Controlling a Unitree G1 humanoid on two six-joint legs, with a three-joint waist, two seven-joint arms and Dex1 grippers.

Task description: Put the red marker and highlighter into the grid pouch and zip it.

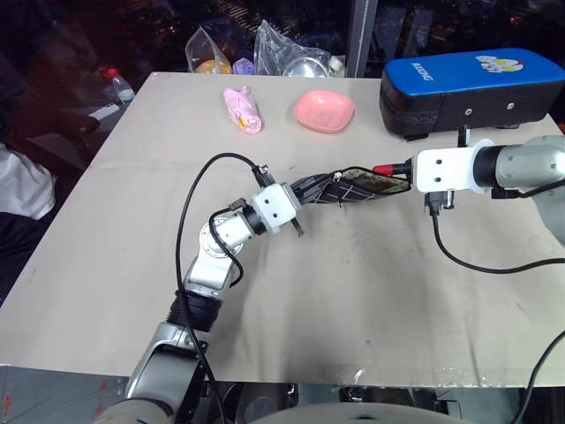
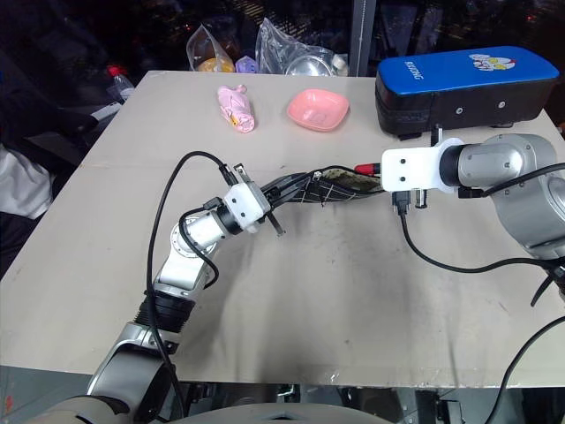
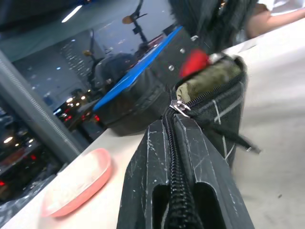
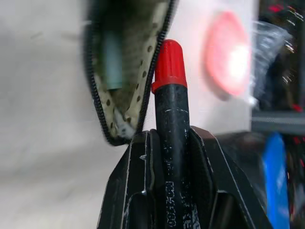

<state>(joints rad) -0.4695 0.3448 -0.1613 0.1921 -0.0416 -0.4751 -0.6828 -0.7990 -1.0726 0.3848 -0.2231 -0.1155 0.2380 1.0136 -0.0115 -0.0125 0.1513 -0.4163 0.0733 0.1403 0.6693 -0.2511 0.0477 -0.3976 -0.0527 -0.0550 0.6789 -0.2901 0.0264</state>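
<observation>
**Two grippers meet at the pouch mouth**

Two black-fingered grippers are up over the pale table (image 1: 291,291). The left gripper (image 1: 311,189) is pinched shut on one end of the grid pouch (image 1: 362,185), right on the zipper line. It holds that black pouch with thin white lines up off the table, stretched out sideways toward the other arm. The pouch mouth is open at the far end, and you can see its pale dotted lining.

The right gripper (image 1: 404,166) pinches the red marker (image 1: 385,168) between its two fingers. The marker's red tip pokes out and sits right at the edge of the open mouth, just beside the lining. I cannot tell if the tip is inside yet or only touching the rim.

The highlighter (image 4: 112,59) is already inside the pouch. It shows as a pale green shape down in the lining.

At the back of the table sit a pink dish (image 1: 323,111) and a small pink toy (image 1: 242,109), well apart from the pouch. A big blue-and-black case (image 1: 468,88) stands at the back right, behind the right arm. Some clear plastic bags (image 1: 282,51) lie past the table's far edge.
</observation>
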